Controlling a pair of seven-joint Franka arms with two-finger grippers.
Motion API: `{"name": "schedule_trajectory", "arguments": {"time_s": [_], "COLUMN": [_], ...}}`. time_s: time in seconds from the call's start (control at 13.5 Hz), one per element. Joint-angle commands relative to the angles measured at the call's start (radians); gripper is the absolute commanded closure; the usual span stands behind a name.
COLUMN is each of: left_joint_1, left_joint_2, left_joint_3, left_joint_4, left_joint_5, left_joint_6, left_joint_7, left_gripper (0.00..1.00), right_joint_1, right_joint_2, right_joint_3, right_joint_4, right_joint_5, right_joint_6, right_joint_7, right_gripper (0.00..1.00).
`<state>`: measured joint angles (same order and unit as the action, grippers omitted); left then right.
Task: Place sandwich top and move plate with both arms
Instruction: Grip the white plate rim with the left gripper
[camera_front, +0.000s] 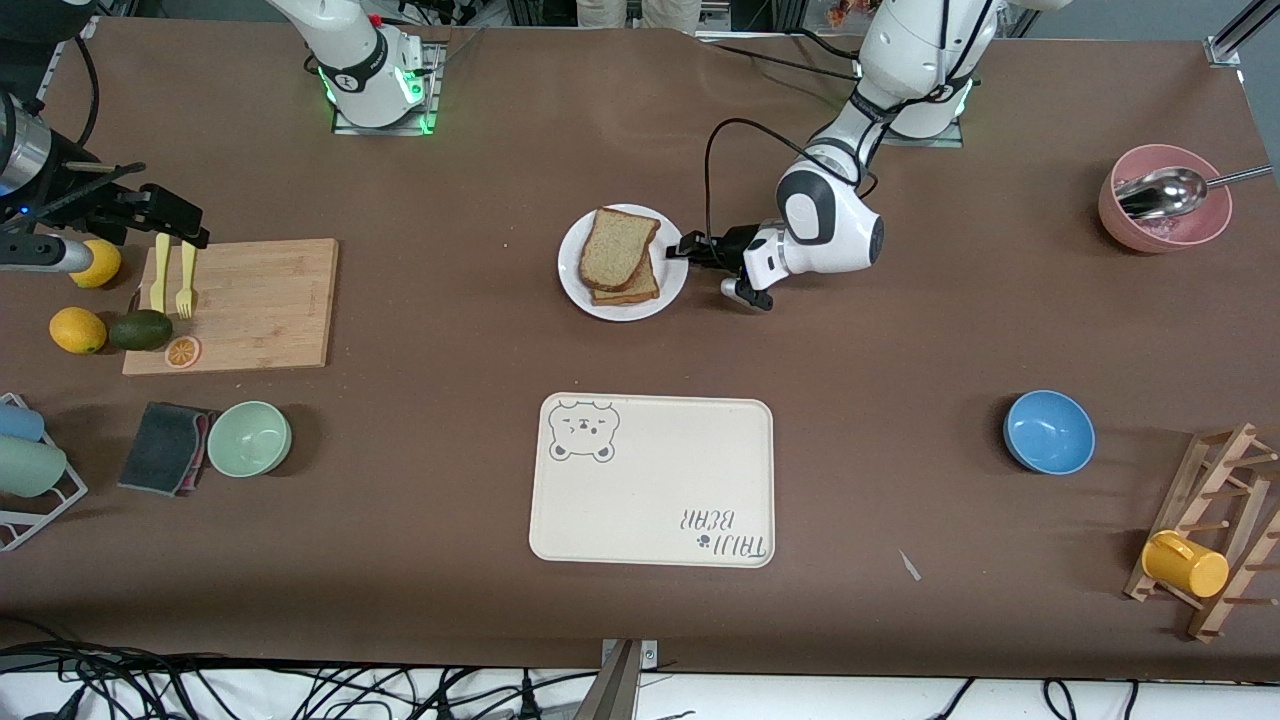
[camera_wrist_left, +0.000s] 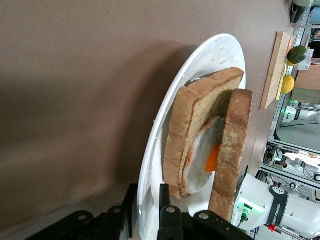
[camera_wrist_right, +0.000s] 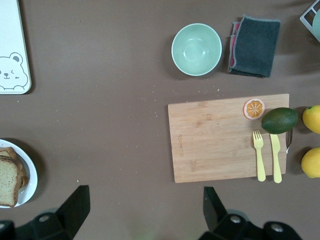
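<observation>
The white plate (camera_front: 578, 285) stands mid-table, nearer the robots' bases than the tray. On it lies a bread slice with a fried egg (camera_wrist_left: 212, 157), and the sandwich top (camera_front: 617, 245) rests on that, shifted toward the bases. Seen from the left wrist, the sandwich top (camera_wrist_left: 239, 135) leans over the egg. My left gripper (camera_front: 690, 248) is low at the plate's rim, on the side toward the left arm's end of the table. One finger is under the rim (camera_wrist_left: 150, 165) and one over it, still closing on it. My right gripper (camera_front: 165, 215) hangs open over the table beside the cutting board, holding nothing (camera_wrist_right: 145, 202).
The cream bear tray (camera_front: 650, 480) lies nearer the front camera than the plate. A cutting board (camera_front: 250, 300) with fork, knife and fruit, a green bowl (camera_front: 249, 438) and a cloth are toward the right arm's end. A blue bowl (camera_front: 1048, 430), pink bowl (camera_front: 1165, 215) and cup rack (camera_front: 1215, 530) are toward the left arm's end.
</observation>
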<state>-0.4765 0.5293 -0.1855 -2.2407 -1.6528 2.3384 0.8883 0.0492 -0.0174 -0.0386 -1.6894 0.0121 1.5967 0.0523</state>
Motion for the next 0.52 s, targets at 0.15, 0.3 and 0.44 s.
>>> {"name": "schedule_trajectory", "arguments": {"time_s": [0.15, 0.3, 0.44], "left_joint_1": [-0.008, -0.008, -0.008], "left_joint_2": [-0.003, -0.003, -0.003], "left_joint_3": [0.001, 0.001, 0.001], "left_joint_4": [-0.010, -0.010, -0.010], "left_joint_5": [-0.044, -0.044, -0.044], "left_joint_6": [-0.004, -0.004, -0.004], "left_joint_7": [0.035, 0.035, 0.034], "left_gripper": [0.84, 0.84, 0.88], "right_joint_1": [0.003, 0.003, 0.003], "right_joint_2": [-0.007, -0.007, -0.007], "right_joint_3": [-0.003, -0.003, -0.003], "right_joint_4": [0.000, 0.000, 0.000], "right_joint_5": [0.006, 0.008, 0.008], "right_joint_6": [-0.004, -0.004, -0.004], "right_joint_7": [-0.005, -0.003, -0.003], "right_gripper": [0.00, 0.00, 0.00]}}
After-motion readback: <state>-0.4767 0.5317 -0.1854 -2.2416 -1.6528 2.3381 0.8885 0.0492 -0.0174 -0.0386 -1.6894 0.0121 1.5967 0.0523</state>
